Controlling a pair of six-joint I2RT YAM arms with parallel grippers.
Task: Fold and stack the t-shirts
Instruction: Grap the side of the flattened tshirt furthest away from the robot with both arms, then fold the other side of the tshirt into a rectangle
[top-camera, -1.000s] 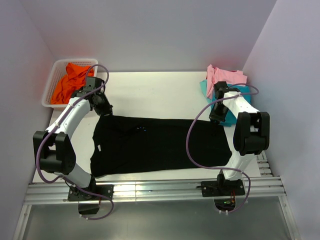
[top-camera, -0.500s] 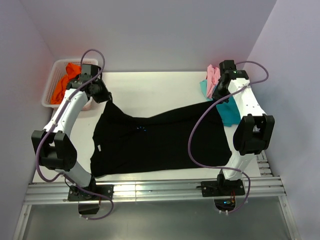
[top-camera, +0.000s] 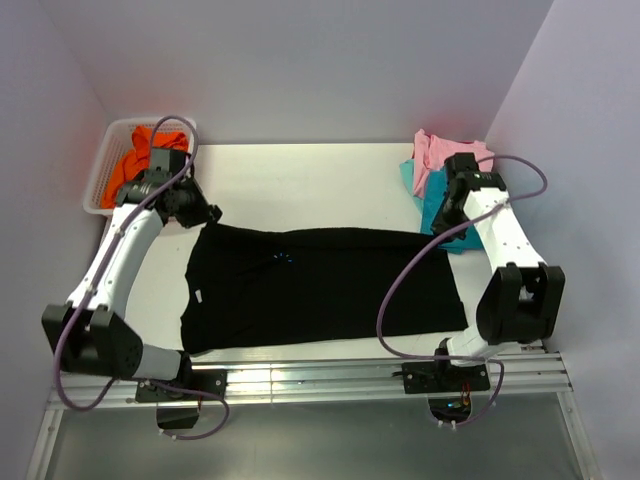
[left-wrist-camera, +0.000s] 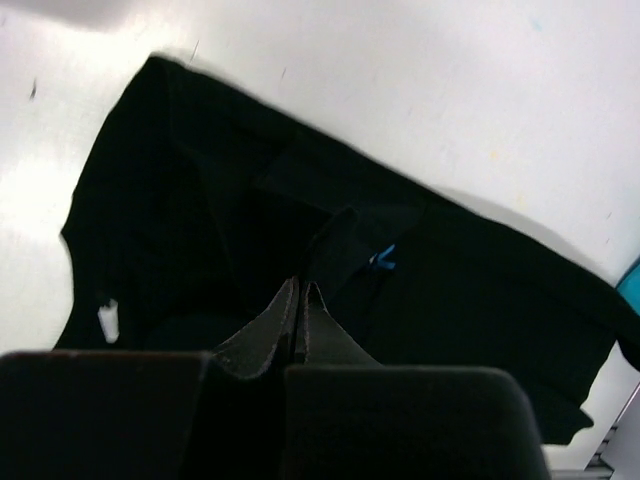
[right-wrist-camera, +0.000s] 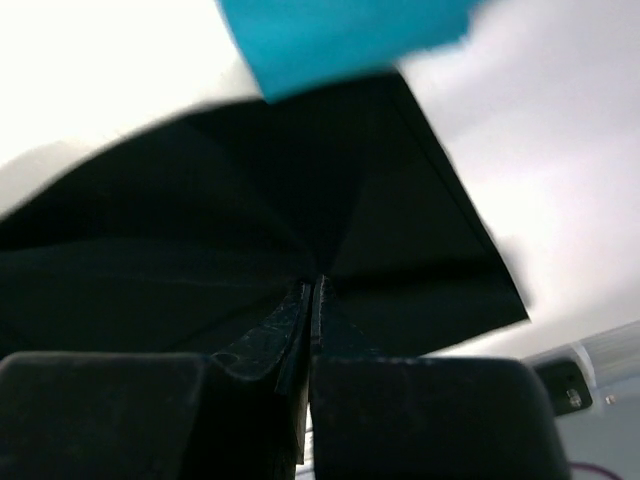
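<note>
Pointing of the black t-shirt (top-camera: 320, 285): its long axis runs left to right across the desk (top-camera: 310, 185), roughly parallel to the near edge; a small white label (top-camera: 198, 296) shows near its left end, but you cannot tell from these views which end is the collar
Lie of it: spread flat on the near half of the desk between your two arms, its far edge drawn nearly straight from one hand to the other
Logo (top-camera: 283, 258): light blue, close to the far edge, left of the middle
Count: one black, one teal t-shirt (top-camera: 462, 238) and one pink t-shirt (top-camera: 445, 150), the pink lying on the teal at the far right corner of the desk; one orange t-shirt (top-camera: 125, 178) bunched in the white basket (top-camera: 95, 185) off the far left corner, and you cannot tell whether more cloth lies under it
Left hand (top-camera: 207, 218): fingers pressed together on the far left corner of the black t-shirt, low at the desk
Right hand (top-camera: 437, 222): fingers pressed together on the far right corner of the same shirt, just beside the teal one; creases fan out from the pinch in your wrist view
Left arm (top-camera: 125, 260): stretched forward along the left edge, wrist turned inward to the right
Right arm (top-camera: 505, 240): stretched forward along the right edge, wrist turned inward to the left
</note>
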